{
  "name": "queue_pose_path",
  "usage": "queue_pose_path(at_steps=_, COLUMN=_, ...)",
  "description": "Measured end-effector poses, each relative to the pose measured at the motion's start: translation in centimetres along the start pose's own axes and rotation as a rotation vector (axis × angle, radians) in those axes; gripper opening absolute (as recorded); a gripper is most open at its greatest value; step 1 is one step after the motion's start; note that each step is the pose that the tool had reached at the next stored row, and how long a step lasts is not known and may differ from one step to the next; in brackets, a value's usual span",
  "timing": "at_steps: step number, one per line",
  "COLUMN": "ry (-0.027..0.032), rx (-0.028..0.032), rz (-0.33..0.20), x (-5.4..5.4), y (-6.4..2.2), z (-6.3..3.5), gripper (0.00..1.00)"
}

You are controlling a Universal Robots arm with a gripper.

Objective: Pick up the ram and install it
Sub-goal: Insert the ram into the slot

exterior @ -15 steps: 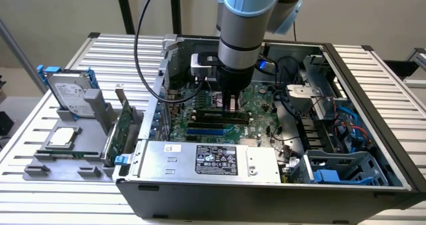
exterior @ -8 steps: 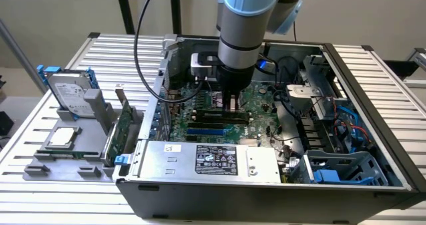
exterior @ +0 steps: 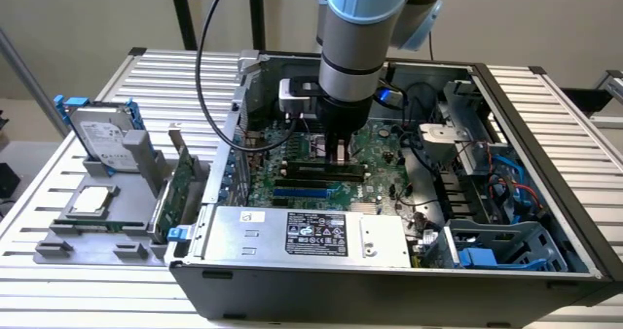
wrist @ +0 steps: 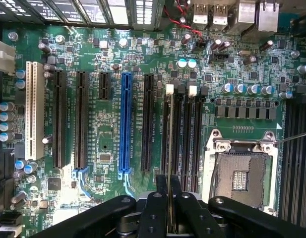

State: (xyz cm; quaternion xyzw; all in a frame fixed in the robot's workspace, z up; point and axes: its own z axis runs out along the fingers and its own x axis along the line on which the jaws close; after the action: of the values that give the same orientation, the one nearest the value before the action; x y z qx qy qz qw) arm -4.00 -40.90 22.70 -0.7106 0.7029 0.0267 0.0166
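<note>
The gripper (wrist: 170, 208) is squeezing the ram (wrist: 170, 148) between its two black fingers (wrist: 155, 210) — the thin stick is standing on its edge, seen as a narrow line. The ram is hanging right over the black memory slots (wrist: 185, 139) on the green board (wrist: 103, 139), in line with them. The long blue slot (wrist: 126, 124) is sitting just beside those slots, and the empty chip socket (wrist: 239, 173) is on their other side. In the exterior view, the arm (exterior: 355, 44) is reaching down into the open computer case (exterior: 545, 125). The silver power box (exterior: 302, 234) near the board has a black label (exterior: 316, 234) — its writing is too small to read.
</note>
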Motion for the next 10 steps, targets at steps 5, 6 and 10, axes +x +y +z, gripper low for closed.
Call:
queue_pose_path(at_steps=5, ry=0.0012, rx=-0.0001, rz=-0.001, x=0.01, y=0.0, z=-0.01, gripper=0.0)
queue_pose_path(at_steps=6, ry=0.0016, rx=0.0, rz=-0.001, x=0.01, y=0.0, z=0.0, gripper=0.0)
queue_pose_path(at_steps=10, ry=0.0032, rx=0.0, rz=-0.001, x=0.01, y=-0.04, z=0.03, gripper=0.0)
